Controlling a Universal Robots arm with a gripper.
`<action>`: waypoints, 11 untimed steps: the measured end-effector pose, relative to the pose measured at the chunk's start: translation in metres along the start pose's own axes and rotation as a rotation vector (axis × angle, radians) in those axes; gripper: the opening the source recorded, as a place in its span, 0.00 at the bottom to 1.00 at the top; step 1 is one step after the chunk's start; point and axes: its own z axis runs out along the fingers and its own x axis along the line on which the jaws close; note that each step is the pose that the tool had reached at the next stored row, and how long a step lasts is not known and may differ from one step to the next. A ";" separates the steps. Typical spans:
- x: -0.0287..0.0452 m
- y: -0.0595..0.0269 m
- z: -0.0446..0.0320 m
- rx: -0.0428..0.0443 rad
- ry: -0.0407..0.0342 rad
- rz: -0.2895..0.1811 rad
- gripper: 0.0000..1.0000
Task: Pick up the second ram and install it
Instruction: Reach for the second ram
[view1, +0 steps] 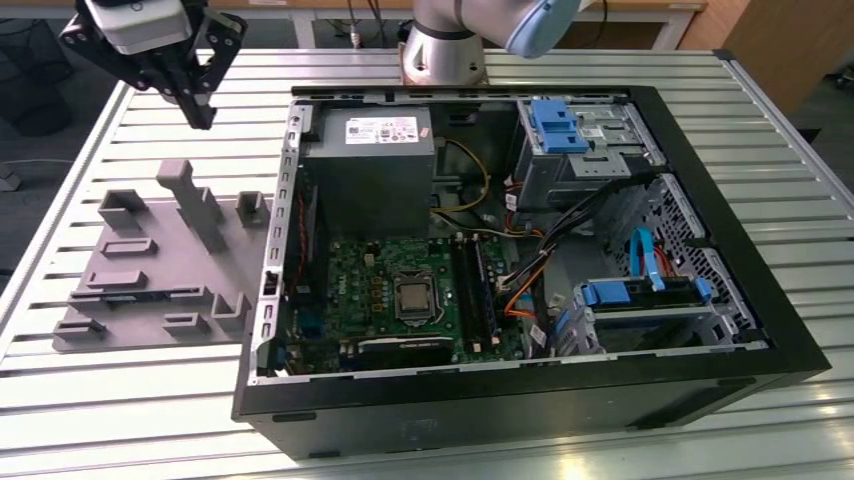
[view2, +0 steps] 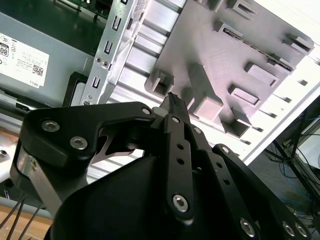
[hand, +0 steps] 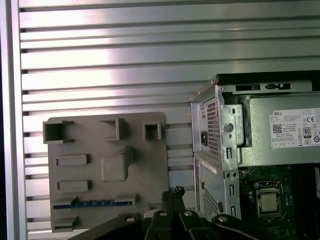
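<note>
grey jig tray (view1: 140, 262) | just beside open computer case (view1: 507, 400) | slatted table (view1: 134, 410)

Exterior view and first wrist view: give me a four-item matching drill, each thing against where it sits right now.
Things:
1. end effector
2. second ram
3. processor
4. power supply

Places:
A. on the green motherboard
B. in a slot of the grey holder
C. in the air, outside the case
D. inside the case, next to the motherboard

Pairs: 1-C, 2-B, 3-A, 4-D
</note>
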 end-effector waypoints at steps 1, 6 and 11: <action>0.0010 -0.0001 0.0000 0.0000 0.0000 0.000 0.11; 0.0061 -0.0005 -0.0001 -0.0001 -0.0001 0.000 0.11; 0.0108 -0.0008 -0.0002 -0.0001 -0.0001 0.000 0.11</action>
